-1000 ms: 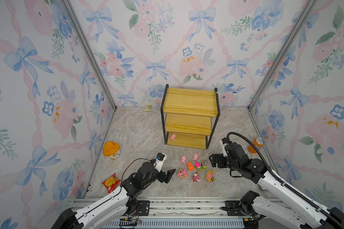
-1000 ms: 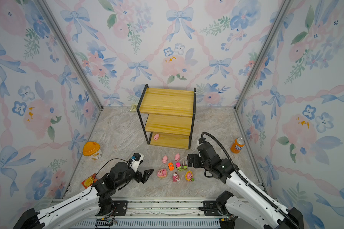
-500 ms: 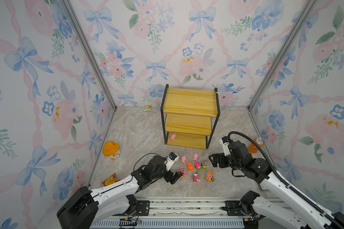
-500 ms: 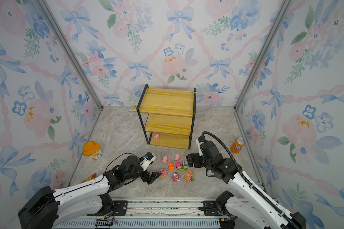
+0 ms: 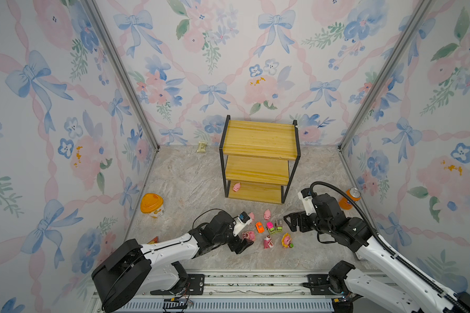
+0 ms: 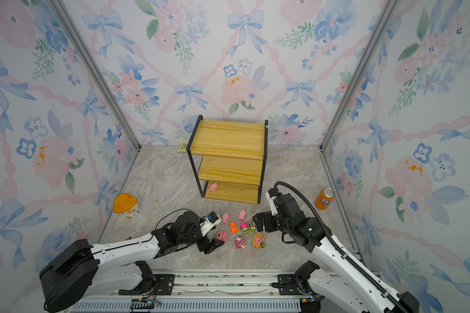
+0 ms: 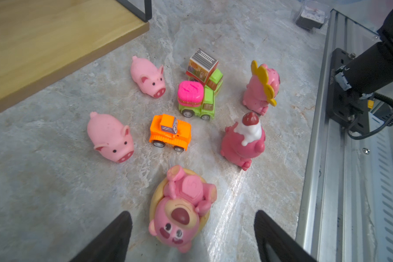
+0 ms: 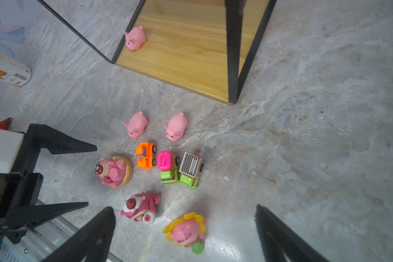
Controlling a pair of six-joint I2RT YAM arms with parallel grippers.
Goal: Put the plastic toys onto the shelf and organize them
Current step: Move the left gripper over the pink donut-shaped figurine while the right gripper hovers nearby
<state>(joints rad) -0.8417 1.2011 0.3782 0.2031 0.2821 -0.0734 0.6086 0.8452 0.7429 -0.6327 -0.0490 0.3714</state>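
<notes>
We see left hand (image 7: 191,224) low over bench (image 5: 190,184), fingers (image 7: 114,236) spread either side of ring bear (image 7: 182,211), not touching: we judge it lined up to pinch. Right hand (image 8: 185,209) likewise released, empty, hovering by sunflower bear (image 8: 186,229), likely waiting turn. Shelf (image 5: 258,141) holds one pig (image 5: 237,187), bottom tier, left front corner; we see nothing on top tier. Two more pigs (image 7: 110,136), three cars (image 7: 170,131), three bears clustered on bench just before shelf, within both arms' reach.

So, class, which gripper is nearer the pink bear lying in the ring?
Left. The left gripper has open jaws flanking the bear; the right gripper hangs beyond the toy cars, farther off.
</notes>
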